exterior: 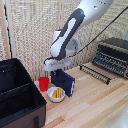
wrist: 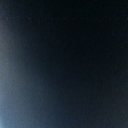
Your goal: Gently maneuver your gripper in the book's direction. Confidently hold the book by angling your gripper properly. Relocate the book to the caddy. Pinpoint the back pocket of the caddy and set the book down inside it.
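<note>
gripper [exterior: 59,69] sits atop the book [exterior: 64,82] at frame centre; whether the fingers pinch it, i cannot tell. the caddy [exterior: 20,97], lower left, has not received it.

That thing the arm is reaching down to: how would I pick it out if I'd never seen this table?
Start at the big black caddy on the exterior view's left, then look to its right, past the red cup and the white bowl. Under the gripper stands the book: dark navy, flat-sided and taller than both.

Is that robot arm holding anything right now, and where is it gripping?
The end effector sits at the top edge of the upright book; whether it actually grips cannot be told.
</note>
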Tool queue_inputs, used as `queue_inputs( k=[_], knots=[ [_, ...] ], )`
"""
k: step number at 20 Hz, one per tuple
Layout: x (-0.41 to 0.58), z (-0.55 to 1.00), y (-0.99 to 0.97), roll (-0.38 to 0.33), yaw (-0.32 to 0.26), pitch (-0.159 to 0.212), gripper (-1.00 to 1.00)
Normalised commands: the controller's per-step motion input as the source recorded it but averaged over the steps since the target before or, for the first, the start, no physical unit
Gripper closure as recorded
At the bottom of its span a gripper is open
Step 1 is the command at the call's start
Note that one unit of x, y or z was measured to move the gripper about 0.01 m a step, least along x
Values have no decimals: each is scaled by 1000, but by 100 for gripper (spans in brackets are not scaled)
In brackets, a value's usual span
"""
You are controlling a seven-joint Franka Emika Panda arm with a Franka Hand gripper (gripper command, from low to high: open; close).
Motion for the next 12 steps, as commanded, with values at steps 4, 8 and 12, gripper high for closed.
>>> queue_inputs(
  k=[4,8,12],
  knots=[
    [35,287,-84,-117,12,6,100],
    [74,640,-230,-126,59,21,100],
    [126,908,-163,-78,31,50,100]
  ],
)
